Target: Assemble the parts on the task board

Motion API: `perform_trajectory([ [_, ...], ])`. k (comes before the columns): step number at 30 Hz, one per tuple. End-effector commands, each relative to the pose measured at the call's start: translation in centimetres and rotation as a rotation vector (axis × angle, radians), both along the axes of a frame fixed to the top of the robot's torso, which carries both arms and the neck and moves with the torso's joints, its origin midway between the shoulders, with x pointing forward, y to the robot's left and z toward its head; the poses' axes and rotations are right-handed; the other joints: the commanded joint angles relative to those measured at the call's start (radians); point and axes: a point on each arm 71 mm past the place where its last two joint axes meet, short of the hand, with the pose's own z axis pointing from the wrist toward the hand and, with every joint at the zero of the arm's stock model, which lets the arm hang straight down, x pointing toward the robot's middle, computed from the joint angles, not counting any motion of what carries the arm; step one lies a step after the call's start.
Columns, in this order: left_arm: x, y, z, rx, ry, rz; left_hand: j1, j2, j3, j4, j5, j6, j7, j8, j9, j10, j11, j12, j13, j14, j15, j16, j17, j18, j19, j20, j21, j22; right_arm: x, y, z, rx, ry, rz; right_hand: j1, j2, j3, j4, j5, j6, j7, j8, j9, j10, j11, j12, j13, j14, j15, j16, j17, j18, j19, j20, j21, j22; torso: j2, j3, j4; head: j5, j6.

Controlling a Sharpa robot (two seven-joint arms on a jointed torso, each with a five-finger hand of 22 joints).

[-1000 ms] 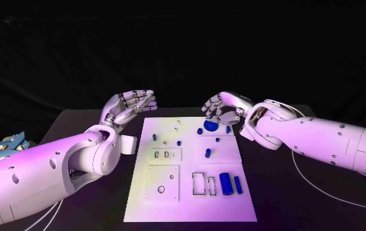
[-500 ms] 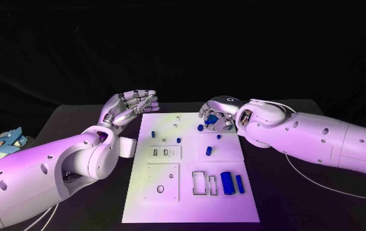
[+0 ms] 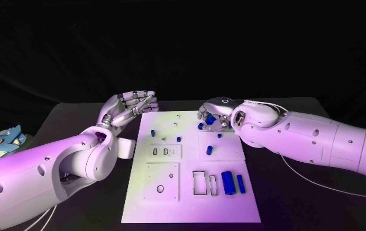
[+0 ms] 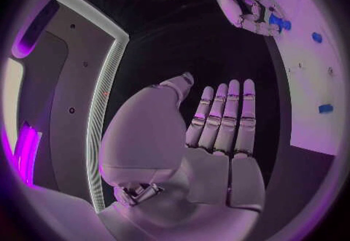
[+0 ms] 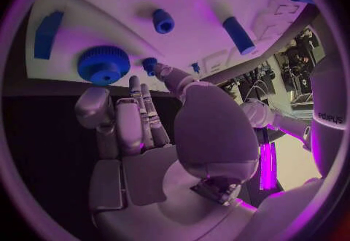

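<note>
The white task board [image 3: 191, 204] lies in the middle of the table with several small blue parts on it, among them a peg [image 3: 153, 134], another peg [image 3: 209, 150] and a thick cylinder [image 3: 226, 182]. My right hand [image 3: 214, 114] hovers low over the board's far right corner. In the right wrist view a blue gear [image 5: 104, 64] lies flat on the board just past my bent fingers [image 5: 137, 107], with nothing between them. A small blue peg [image 5: 149, 64] stands by the thumb tip. My left hand [image 3: 129, 105] is raised beside the board's far left corner, open and holding nothing [image 4: 219, 118].
A pale blue-and-white object [image 3: 9, 138] lies at the table's left edge. The white block [image 3: 126, 147] by the board's left side is part of my left arm. A thin cable [image 3: 305, 181] runs over the table right of the board.
My right hand has turned and moved down, and the gear under it has stayed in place. The left hand has barely moved.
</note>
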Motion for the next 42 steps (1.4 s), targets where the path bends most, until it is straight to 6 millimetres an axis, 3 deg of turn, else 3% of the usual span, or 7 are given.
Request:
perform_trajectory([
  [1, -0.1, -0.3, 0.1, -0.014, 0.002, -0.023, -0.004, -0.008, 0.003, 0.001, -0.001, 0.002, 0.048, -0.003, 0.0, 0.001, 0.002, -0.005, -0.001, 0.004, 0.0, 0.001, 0.001, 0.01, 0.009, 0.0, 0.006, 0.001, 0.1, 0.1, -0.2, -0.037, -0.001, -0.006, 0.008, 0.001, 0.003, 0.01, -0.005, 0.002, 0.0, 0.002, 0.005, 0.004, 0.004, 0.011, 0.003, 0.031, 0.008, 0.017, 0.016, -0.015, 0.021, 0.0, 0.022, 0.033, 0.004, 0.0016, 0.0007, -0.001, 0.001],
  [19, -0.1, -0.3, 0.1, -0.019, 0.012, -0.026, -0.006, -0.008, 0.004, 0.001, -0.001, 0.0, 0.05, -0.005, -0.001, -0.001, 0.003, -0.008, -0.002, 0.003, 0.001, 0.0, 0.002, 0.01, 0.009, 0.0, 0.006, 0.001, 0.0, 0.7, -0.8, -0.04, 0.018, 0.003, 0.017, 0.011, 0.028, 0.025, -0.007, 0.03, -0.011, 0.02, 0.023, 0.041, -0.008, 0.04, 0.013, 0.038, 0.0, 0.066, 0.065, -0.028, 0.057, -0.005, 0.081, 0.12, 0.014, 0.0052, 0.0017, -0.008, -0.002],
  [26, -0.1, -0.3, 0.1, -0.021, 0.018, -0.025, -0.008, -0.008, 0.006, 0.0, -0.001, -0.005, 0.053, -0.009, -0.003, -0.005, 0.006, -0.015, -0.002, 0.002, 0.002, -0.002, 0.003, 0.009, 0.01, 0.0, 0.007, 0.001, 0.0, 0.8, -0.9, -0.037, 0.02, -0.001, 0.017, 0.016, 0.034, 0.03, -0.009, 0.034, -0.013, 0.024, 0.028, 0.05, -0.011, 0.046, 0.015, 0.038, -0.002, 0.072, 0.068, -0.036, 0.078, -0.007, 0.108, 0.163, 0.015, 0.0059, 0.0011, -0.003, -0.006],
  [33, -0.1, -0.3, 0.1, -0.021, 0.023, -0.024, -0.012, -0.009, 0.009, -0.003, -0.001, -0.012, 0.059, -0.015, -0.005, -0.013, 0.011, -0.025, -0.003, 0.0, 0.005, -0.004, 0.004, 0.009, 0.01, 0.001, 0.008, 0.0, 0.0, 0.9, -0.8, -0.013, -0.008, -0.02, 0.038, 0.056, 0.054, 0.037, -0.018, 0.075, -0.034, 0.057, 0.056, 0.096, -0.031, 0.076, 0.032, 0.036, -0.018, 0.081, 0.068, -0.043, 0.101, -0.018, 0.139, 0.213, 0.017, 0.0062, 0.0012, -0.002, -0.007],
  [35, -0.1, -0.2, 0.0, -0.021, 0.024, -0.024, -0.012, -0.009, 0.009, -0.003, -0.001, -0.012, 0.059, -0.015, -0.005, -0.013, 0.011, -0.025, -0.003, 0.0, 0.005, -0.004, 0.004, 0.009, 0.01, 0.001, 0.008, 0.0, 0.0, 0.8, -0.6, 0.004, -0.028, -0.025, 0.055, 0.076, 0.072, 0.033, -0.079, 0.084, -0.043, 0.074, 0.076, 0.109, -0.04, 0.088, 0.044, 0.037, -0.026, 0.086, 0.071, -0.046, 0.107, -0.027, 0.149, 0.228, 0.017, 0.0067, 0.001, 0.0, -0.006],
  [36, 0.0, -0.2, 0.0, -0.021, 0.025, -0.024, -0.012, -0.009, 0.009, -0.003, -0.001, -0.012, 0.059, -0.015, -0.005, -0.013, 0.011, -0.025, -0.003, 0.0, 0.005, -0.004, 0.004, 0.009, 0.01, 0.001, 0.008, 0.0, 0.0, 0.8, -0.5, 0.015, -0.04, -0.026, 0.061, 0.082, 0.078, 0.03, -0.081, 0.091, -0.047, 0.083, 0.084, 0.116, -0.045, 0.094, 0.049, 0.037, -0.029, 0.088, 0.073, -0.048, 0.112, -0.03, 0.155, 0.238, 0.017, 0.0068, 0.0009, 0.0, -0.006],
  [42, 0.0, -0.2, 0.0, -0.021, 0.03, -0.022, -0.014, -0.008, 0.009, -0.003, -0.001, -0.014, 0.061, -0.017, -0.006, -0.016, 0.012, -0.028, -0.003, -0.001, 0.006, -0.005, 0.005, 0.009, 0.009, 0.001, 0.008, -0.001, -0.3, 1.0, 0.2, 0.087, -0.102, -0.03, 0.075, 0.095, 0.099, 0.014, -0.079, 0.101, -0.061, 0.123, 0.129, 0.14, -0.057, 0.114, 0.073, 0.038, -0.041, 0.093, 0.073, -0.052, 0.125, -0.041, 0.171, 0.266, 0.018, 0.0063, 0.0008, 0.003, -0.002],
])
